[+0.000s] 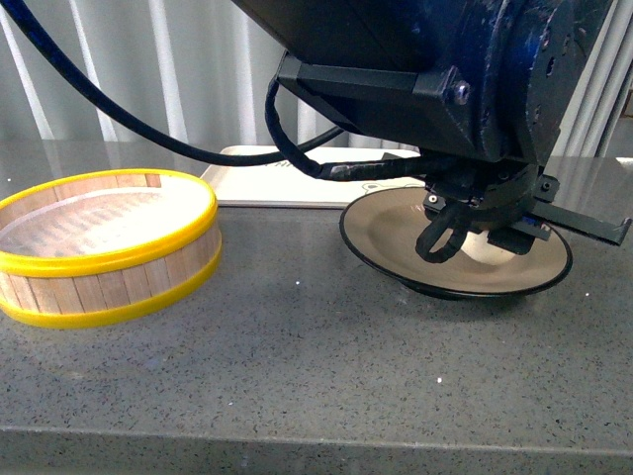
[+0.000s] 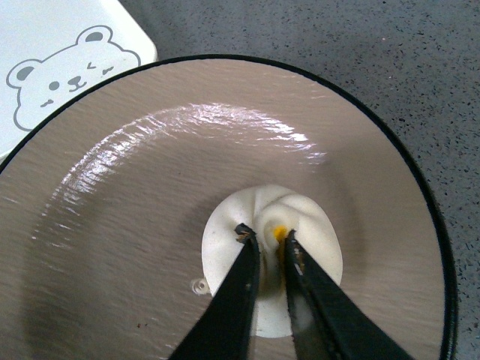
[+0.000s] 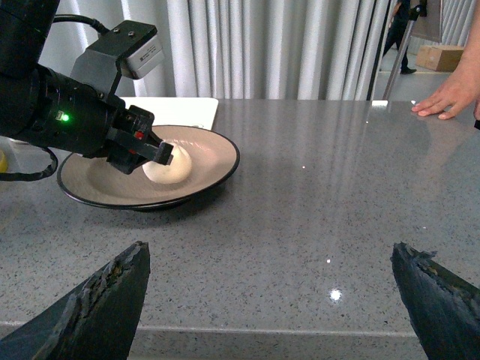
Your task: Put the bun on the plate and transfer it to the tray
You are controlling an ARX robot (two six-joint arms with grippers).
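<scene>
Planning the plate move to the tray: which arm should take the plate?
Probably right. The right gripper is open, free, and faces the near rim of the plate. The left gripper is pinching the bun on the plate, so it must release and reposition first.

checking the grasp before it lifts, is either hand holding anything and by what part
The left hand pinches the bun by its pleated top, with the bun resting on the plate. The right hand is open and empty.
</scene>
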